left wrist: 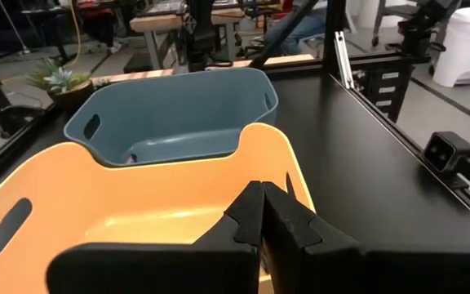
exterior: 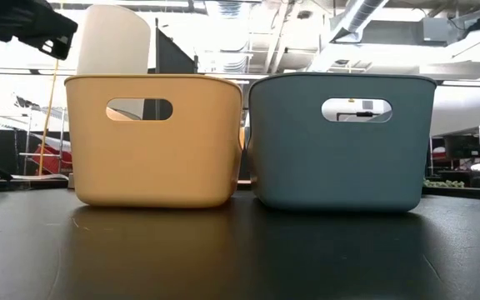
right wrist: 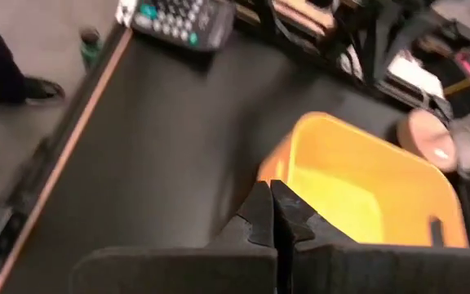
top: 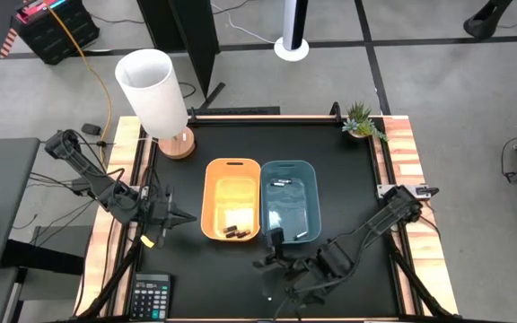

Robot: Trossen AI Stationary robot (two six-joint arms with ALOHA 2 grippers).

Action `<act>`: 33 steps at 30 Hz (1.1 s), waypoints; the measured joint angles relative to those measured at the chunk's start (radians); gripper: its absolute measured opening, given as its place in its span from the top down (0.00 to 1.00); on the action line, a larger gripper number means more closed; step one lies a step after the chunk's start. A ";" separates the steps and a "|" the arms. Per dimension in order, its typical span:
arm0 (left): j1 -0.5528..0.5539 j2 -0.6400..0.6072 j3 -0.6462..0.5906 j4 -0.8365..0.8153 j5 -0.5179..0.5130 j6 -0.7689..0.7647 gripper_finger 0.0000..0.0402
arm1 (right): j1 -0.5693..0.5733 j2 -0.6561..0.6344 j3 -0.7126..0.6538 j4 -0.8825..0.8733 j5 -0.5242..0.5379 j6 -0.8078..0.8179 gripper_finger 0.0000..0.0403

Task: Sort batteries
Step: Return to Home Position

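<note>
Bins number two: orange bin (top: 232,197), blue bin (top: 296,205).

Dark batteries (top: 234,232) lie in orange bin (top: 207,202), silvery battery (top: 283,182) in blue bin (top: 316,193).

The black-topped table (top: 348,179) with wooden edges carries 2 touching bins at centre, the orange plastic bin (top: 207,202) left of the blue plastic bin (top: 316,202), plus a white cylindrical lamp (top: 153,90), a small potted succulent (top: 362,121) and a grey calculator (top: 149,296) at 3 corners.

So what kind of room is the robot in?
Probably a robotics lab or workshop: bare ducts run overhead, an equipment case sits on the floor, and another workbench stands farther back.
</note>
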 joint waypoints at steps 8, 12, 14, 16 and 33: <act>0.000 -0.055 -0.048 0.024 0.000 -0.009 1.00 | -0.052 -0.130 -0.356 0.385 -0.087 -0.059 1.00; 0.000 -0.080 -0.062 0.032 -0.002 -0.010 1.00 | -0.056 -0.341 -0.660 0.614 -0.040 -0.043 1.00; 0.001 -0.086 -0.062 0.030 -0.002 -0.008 1.00 | -0.050 -0.462 -0.826 0.752 -0.035 -0.042 1.00; 0.000 -0.088 -0.062 0.036 -0.002 0.006 1.00 | -0.043 -0.579 -0.990 0.855 -0.017 -0.042 1.00; 0.072 -0.088 -0.062 0.057 -0.013 0.055 1.00 | -0.060 -1.297 -1.963 1.567 0.004 -0.174 1.00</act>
